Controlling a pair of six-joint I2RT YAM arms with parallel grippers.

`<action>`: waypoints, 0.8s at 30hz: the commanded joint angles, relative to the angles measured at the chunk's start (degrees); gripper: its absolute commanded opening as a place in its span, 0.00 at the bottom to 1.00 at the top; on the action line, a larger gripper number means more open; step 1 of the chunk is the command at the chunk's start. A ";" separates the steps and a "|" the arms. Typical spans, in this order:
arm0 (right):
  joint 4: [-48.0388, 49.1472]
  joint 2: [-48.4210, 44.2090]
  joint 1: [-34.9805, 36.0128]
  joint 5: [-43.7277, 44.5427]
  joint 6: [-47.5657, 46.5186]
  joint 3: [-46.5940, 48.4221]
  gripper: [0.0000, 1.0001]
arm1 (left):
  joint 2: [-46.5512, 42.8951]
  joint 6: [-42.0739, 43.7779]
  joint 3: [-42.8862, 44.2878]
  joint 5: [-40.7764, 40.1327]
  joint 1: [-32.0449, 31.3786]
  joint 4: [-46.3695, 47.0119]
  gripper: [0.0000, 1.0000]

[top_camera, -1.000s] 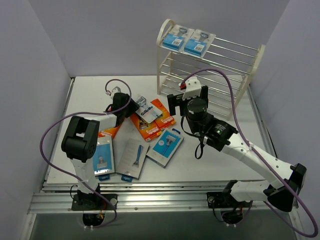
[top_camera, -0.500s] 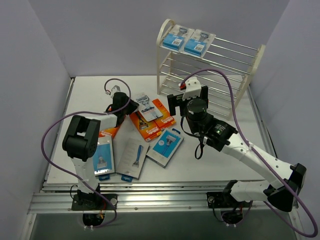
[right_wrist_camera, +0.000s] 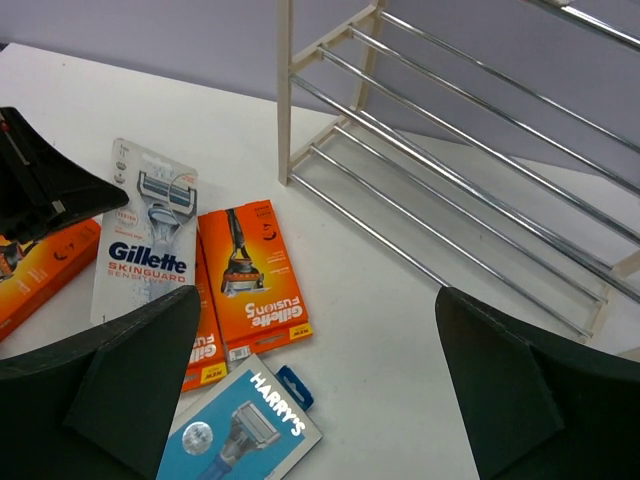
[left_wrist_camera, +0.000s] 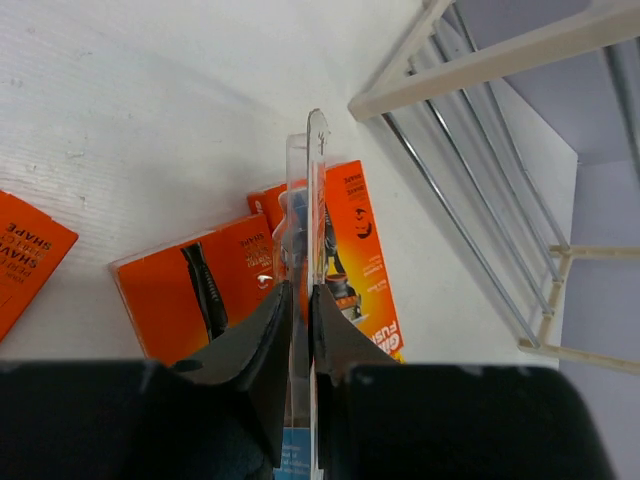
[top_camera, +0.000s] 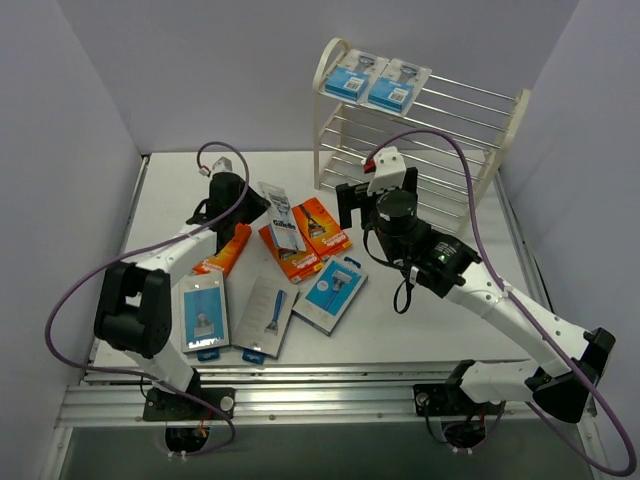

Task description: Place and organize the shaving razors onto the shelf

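My left gripper [top_camera: 255, 207] is shut on a white Gillette SkinGuard razor pack [top_camera: 281, 218] and holds it over the orange boxes. In the left wrist view the pack [left_wrist_camera: 314, 190] stands edge-on between the closed fingers [left_wrist_camera: 268, 330]. My right gripper [top_camera: 356, 207] is open and empty, hovering in front of the cream shelf [top_camera: 324, 92]. Two blue packs [top_camera: 355, 75] [top_camera: 397, 88] lie on the shelf's top tier. The right wrist view shows the held pack [right_wrist_camera: 145, 240], an orange box [right_wrist_camera: 250, 275] and the shelf's lower tiers [right_wrist_camera: 450, 150].
Two orange boxes [top_camera: 322, 225] [top_camera: 290, 252] lie at the table's middle and a third [top_camera: 225, 250] lies to the left. Blue and grey packs lie nearer the front: a Harry's pack [top_camera: 333, 292], one beside it [top_camera: 265, 315] and one at the left [top_camera: 203, 315].
My left gripper has raised and turned the SkinGuard pack off the orange boxes, and the left arm has stretched out. My right arm has hardly moved.
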 commanded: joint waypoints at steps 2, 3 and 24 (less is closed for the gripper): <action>-4.62 0.95 -1.14 -3.36 3.80 4.51 1.00 | -9.23 3.52 2.02 0.47 0.23 -7.94 0.02; -4.88 0.86 -1.06 -5.46 4.50 4.42 1.00 | -9.94 3.96 2.11 0.64 0.23 -8.74 0.02; -4.98 7.19 10.28 -11.64 12.06 2.32 0.76 | -15.40 3.35 13.88 -7.52 -7.94 -31.59 0.02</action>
